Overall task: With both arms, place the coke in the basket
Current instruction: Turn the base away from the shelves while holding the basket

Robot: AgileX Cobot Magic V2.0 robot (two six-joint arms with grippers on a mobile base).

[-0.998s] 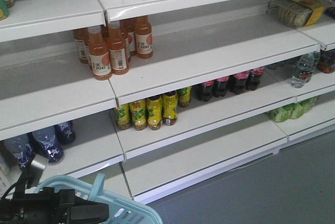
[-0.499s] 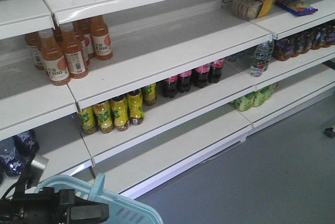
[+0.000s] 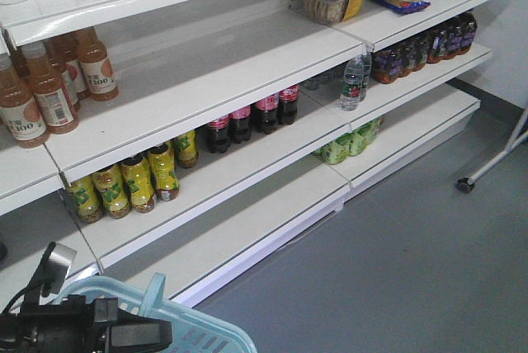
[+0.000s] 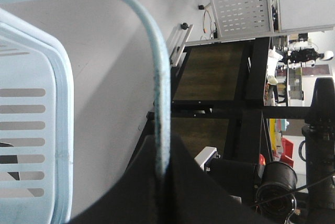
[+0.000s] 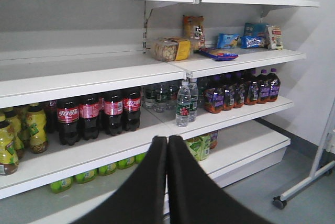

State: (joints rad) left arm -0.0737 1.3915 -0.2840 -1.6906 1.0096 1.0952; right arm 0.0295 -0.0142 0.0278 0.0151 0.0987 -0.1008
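Coke, slim red-topped bottle, visible on the shelf here; likely light, rigid, slick, so grip mid-body. Left gripper clamps the handle of the light blue slotted plastic basket; right gripper pressed together, empty.

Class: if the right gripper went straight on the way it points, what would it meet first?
Likely the clear water bottles standing at the front of the middle shelf, directly above the right gripper tips in its wrist view. Depth is hard to judge.

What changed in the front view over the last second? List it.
The shelves and their bottles slid left in the picture as the view swung right; a wheeled stand came into sight. The basket and the black arm beside it kept their place.
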